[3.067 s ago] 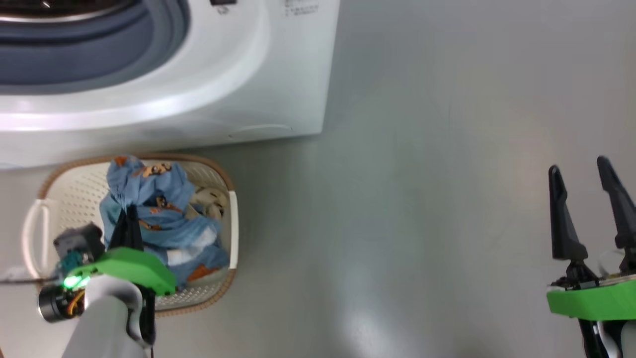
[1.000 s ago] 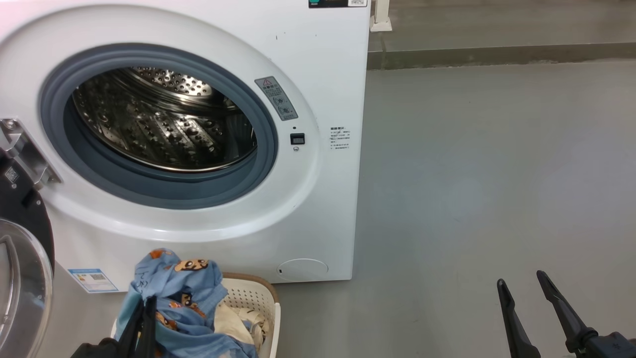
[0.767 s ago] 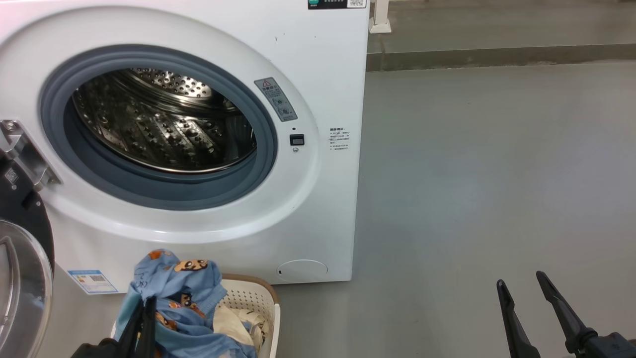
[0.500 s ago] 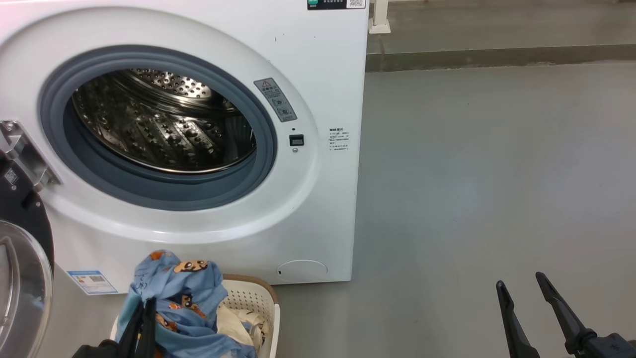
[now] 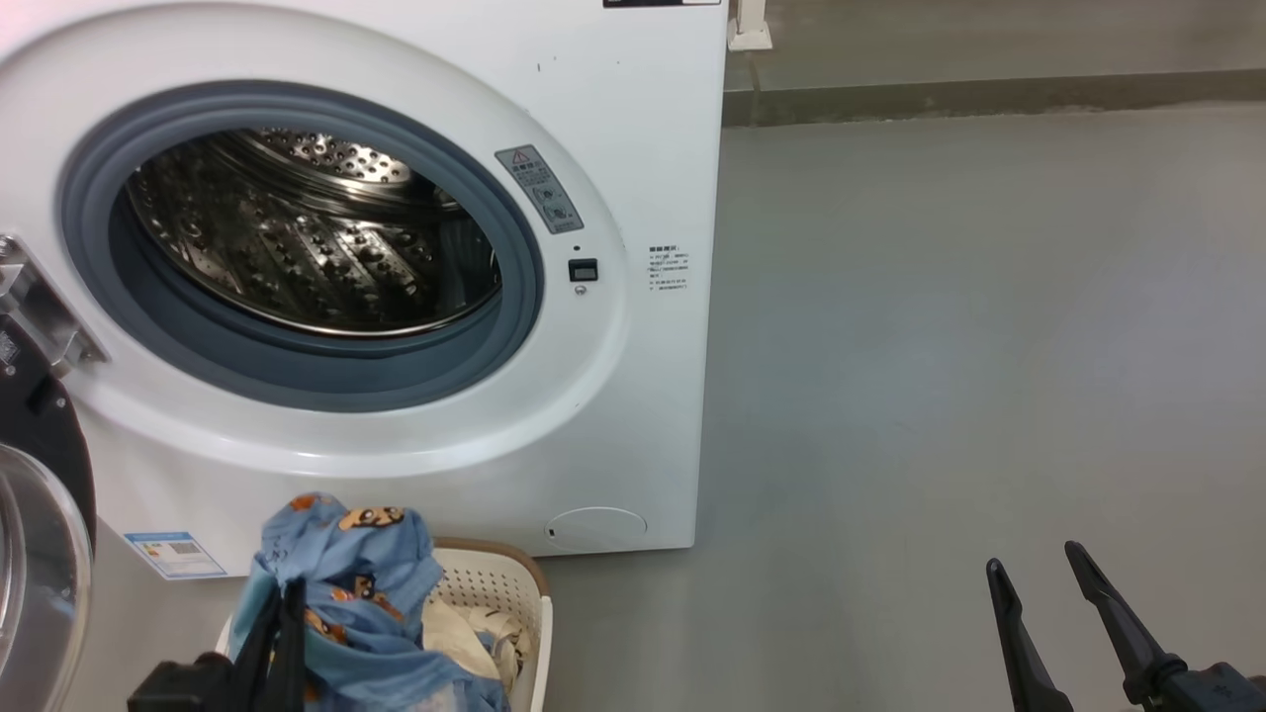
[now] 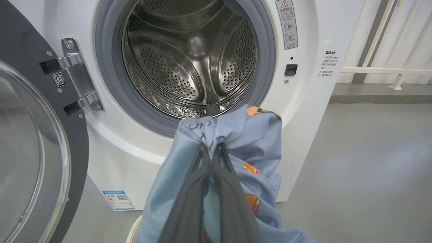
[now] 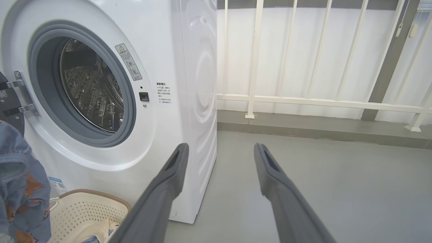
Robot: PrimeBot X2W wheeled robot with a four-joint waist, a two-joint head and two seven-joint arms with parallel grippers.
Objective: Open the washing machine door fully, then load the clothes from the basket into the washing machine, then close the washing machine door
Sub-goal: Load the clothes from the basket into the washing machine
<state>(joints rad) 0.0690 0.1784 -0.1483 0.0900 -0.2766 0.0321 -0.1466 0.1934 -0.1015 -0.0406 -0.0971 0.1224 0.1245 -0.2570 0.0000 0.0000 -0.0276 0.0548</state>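
Observation:
The washing machine (image 5: 653, 148) (image 6: 310, 101) (image 7: 189, 67) stands with its steel drum (image 5: 307, 237) (image 6: 189, 57) exposed. Its black washing machine door (image 5: 40, 554) (image 6: 30, 148) hangs swung out at the left. Below the drum sits the basket (image 5: 495, 593) (image 7: 81, 212), holding a cream piece (image 5: 465, 628). My left gripper (image 5: 282, 603) (image 6: 211, 148) is shut on light blue clothes (image 5: 346, 564) (image 6: 243, 135) (image 7: 20, 189), lifted above the basket in front of the drum's lower rim. My right gripper (image 5: 1034, 574) (image 7: 219, 150) hovers open and empty over the floor at the lower right.
Grey floor (image 5: 969, 326) spreads to the right of the machine. A white railing (image 7: 303, 101) on a low kerb (image 5: 989, 94) runs along the back. A blue label (image 5: 173, 554) is stuck low on the machine's front.
Three seconds ago the head camera looked down at the basket; it has since tilted up to the drum. Over the last second the view shifted slightly; the left gripper still holds the blue garment.

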